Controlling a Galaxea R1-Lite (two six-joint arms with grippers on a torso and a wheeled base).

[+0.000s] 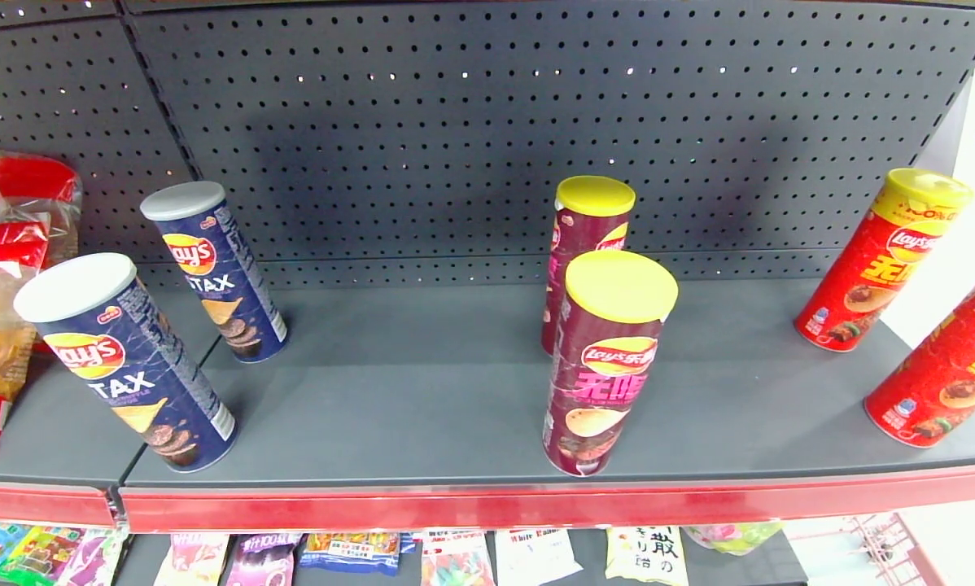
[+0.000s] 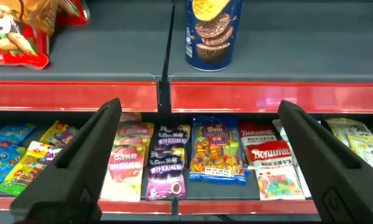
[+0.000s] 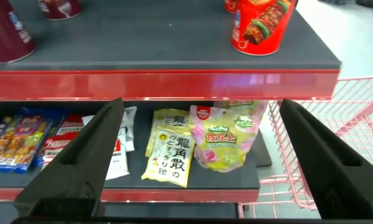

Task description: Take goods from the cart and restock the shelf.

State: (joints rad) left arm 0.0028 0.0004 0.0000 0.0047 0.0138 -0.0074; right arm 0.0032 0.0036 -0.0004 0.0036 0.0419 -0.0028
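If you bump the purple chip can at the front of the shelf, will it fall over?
Probably. The front purple can is tall and narrow, so it likely tips easily. Being round, it would probably roll afterwards. It stands near the shelf's red edge, so it might drop off.

The grey shelf (image 1: 422,391) had a red front edge. Navy cans (image 1: 129,358) wore pale lids; maroon cans (image 1: 605,358) and red cans (image 1: 878,260) wore yellow lids.
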